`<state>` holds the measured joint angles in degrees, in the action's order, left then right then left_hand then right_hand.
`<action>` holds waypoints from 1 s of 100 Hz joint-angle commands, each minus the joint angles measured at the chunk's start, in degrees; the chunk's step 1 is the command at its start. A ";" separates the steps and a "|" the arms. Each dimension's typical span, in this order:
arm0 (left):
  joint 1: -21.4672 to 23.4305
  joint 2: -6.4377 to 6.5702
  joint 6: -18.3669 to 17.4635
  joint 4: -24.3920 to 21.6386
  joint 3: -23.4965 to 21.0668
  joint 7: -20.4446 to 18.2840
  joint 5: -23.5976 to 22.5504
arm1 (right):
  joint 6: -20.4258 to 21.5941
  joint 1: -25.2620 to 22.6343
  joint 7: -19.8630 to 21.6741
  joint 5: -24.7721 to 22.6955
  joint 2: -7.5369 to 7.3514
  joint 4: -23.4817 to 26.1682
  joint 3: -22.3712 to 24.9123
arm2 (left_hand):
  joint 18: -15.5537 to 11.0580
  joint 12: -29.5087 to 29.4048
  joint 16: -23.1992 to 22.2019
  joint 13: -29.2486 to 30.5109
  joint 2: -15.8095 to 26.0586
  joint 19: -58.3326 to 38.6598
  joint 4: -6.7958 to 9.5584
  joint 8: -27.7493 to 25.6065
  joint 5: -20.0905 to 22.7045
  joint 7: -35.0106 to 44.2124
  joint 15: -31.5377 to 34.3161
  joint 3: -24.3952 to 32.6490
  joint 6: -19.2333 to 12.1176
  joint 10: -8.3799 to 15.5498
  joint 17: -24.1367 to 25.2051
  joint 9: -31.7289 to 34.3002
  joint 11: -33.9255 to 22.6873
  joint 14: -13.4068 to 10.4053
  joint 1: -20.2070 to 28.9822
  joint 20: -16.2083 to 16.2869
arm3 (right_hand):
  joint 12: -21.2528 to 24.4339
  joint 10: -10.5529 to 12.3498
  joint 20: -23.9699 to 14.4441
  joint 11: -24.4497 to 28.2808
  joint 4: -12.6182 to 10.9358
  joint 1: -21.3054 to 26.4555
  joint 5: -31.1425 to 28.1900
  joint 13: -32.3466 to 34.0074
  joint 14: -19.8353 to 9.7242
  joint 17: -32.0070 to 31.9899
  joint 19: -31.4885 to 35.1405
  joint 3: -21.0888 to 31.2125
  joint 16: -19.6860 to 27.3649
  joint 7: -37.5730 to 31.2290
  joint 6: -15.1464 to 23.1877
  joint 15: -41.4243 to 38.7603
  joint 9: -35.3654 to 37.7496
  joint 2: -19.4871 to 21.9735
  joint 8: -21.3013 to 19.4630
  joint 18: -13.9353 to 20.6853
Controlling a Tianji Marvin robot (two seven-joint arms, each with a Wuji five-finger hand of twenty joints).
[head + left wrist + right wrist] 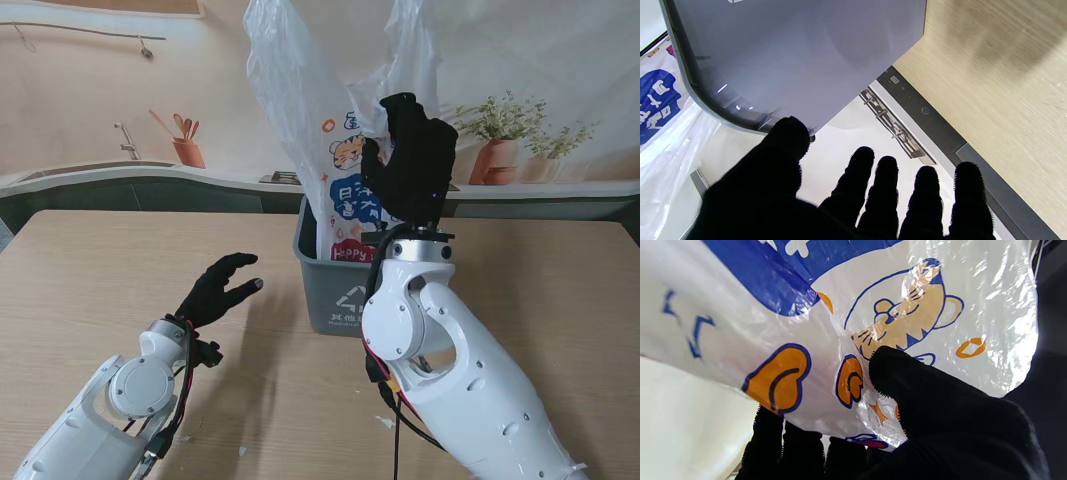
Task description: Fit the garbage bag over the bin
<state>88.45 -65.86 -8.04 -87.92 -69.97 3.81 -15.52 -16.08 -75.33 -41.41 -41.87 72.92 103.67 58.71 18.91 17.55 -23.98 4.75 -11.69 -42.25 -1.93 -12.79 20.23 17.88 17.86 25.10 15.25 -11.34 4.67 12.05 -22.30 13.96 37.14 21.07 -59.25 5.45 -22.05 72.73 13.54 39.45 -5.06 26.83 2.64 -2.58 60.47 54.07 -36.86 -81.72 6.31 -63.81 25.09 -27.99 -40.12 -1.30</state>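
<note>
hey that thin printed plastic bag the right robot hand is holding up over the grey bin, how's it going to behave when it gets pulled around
The thin translucent printed plastic bag is probably floppy: it crinkles and folds where the right robot hand pinches it. It looks very light, billowing upright above the grey plastic bin. Its glossy film could slip between the gloved fingers.

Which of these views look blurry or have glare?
Stand view: sharp, evenly lit. Left wrist view: wooden table smeared, small glints on the bin. Right wrist view: white glare on the garbage bag, black robot hand shows little detail.
</note>
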 commanded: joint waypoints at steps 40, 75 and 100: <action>0.33 -0.16 0.02 -0.63 -0.18 -0.66 -0.19 | -0.88 -5.09 3.07 0.04 -0.65 2.90 0.85 | -0.03 -0.41 1.10 0.23 0.59 1.01 -0.46 0.34 0.57 -1.09 -0.75 -0.84 0.08 -0.72 0.37 -0.07 0.46 -1.61 0.07 -0.73 | 6.70 1.86 -3.34 -3.64 -8.02 -3.52 -0.04 -9.56 -2.16 -1.80 -13.34 -0.37 2.12 17.88 -1.56 3.56 -13.87 5.53 0.23 1.22; 0.26 -0.15 0.18 -0.59 -0.06 -0.76 -0.18 | 1.53 -6.32 2.47 -0.86 -1.11 2.14 1.61 | -0.03 -0.36 1.13 0.22 0.57 1.01 -0.46 0.35 0.58 -1.10 -0.79 -0.85 0.03 -0.67 0.37 -0.07 0.38 -1.64 0.10 -0.72 | 31.54 -1.11 -7.95 -10.06 -10.46 -4.21 2.04 -17.36 -3.41 -2.27 -20.20 1.24 4.05 43.68 -4.00 6.03 -16.02 5.29 -19.31 1.46; 0.05 -0.13 0.14 -0.28 0.13 -0.95 -0.11 | 2.35 -8.21 4.42 -0.61 -1.67 3.40 2.79 | -0.03 -0.39 1.15 0.21 0.58 1.01 -0.46 0.35 0.56 -1.12 -0.83 -0.88 0.01 -0.70 0.37 -0.08 0.43 -1.69 0.09 -0.72 | 38.68 -3.52 -10.57 -26.58 -10.83 -6.53 3.09 -20.95 -3.15 -3.23 -28.09 0.16 9.74 57.96 -8.10 16.53 -15.20 5.33 -27.24 1.16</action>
<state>88.43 -65.85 -8.00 -87.98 -69.98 3.69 -15.65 -13.81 -82.19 -38.38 -42.66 71.31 106.07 61.25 18.91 17.55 -23.96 4.75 -11.69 -42.25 -1.93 -12.79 20.23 17.80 17.86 25.10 15.25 -11.41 4.67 12.05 -22.30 13.95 37.15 21.07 -21.95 2.76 -30.97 50.19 6.06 34.09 -3.55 8.75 1.06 -4.92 35.43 54.07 -28.33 -27.24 -0.38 -49.38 10.27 -24.51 -65.67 -1.30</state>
